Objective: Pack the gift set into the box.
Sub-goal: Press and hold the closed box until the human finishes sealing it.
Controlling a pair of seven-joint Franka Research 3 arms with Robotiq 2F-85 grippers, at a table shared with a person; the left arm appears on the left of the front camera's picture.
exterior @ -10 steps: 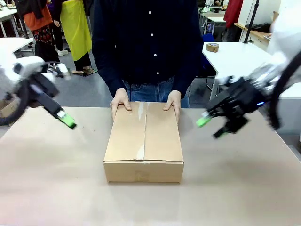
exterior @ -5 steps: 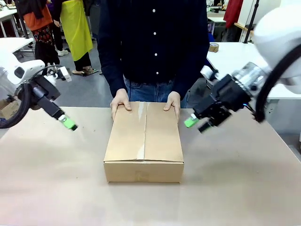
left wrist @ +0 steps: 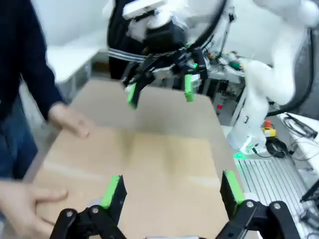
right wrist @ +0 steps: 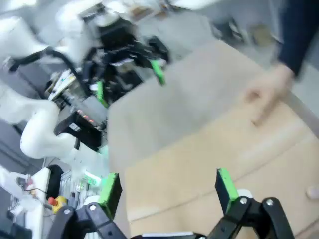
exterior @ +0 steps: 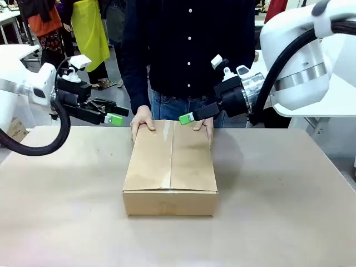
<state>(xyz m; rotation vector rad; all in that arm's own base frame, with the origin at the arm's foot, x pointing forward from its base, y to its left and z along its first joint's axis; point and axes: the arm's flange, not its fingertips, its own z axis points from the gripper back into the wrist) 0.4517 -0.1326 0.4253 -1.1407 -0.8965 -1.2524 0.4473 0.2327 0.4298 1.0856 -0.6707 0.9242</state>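
The box (exterior: pixel 170 167) was located at the centre of the table (exterior: pixel 67 211), its top flaps (exterior: pixel 149 158) closed and a tape strip (exterior: pixel 167 132) laid along the centre seam. The far corners, at 11 and 1 o'clock on the box, were held by the person's hands (exterior: pixel 143 121). Over the preceding second both arms had been raised and swung inward from the table's sides. The left gripper (exterior: pixel 115 116) was brought from low over the table at 9 o'clock to a position above table height at 10 o'clock of the box, aimed towards it. The right gripper (exterior: pixel 187 117) was carried from well apart at 3 o'clock to a point above the far edge at 1 o'clock, just beside the person's hand there. In both wrist views the fingers were seen spread wide, with nothing held between them. The approach phase was judged still under way. As the flaps were not yet opened, packing was judged not to have begun; care near the person's hands was judged necessary.
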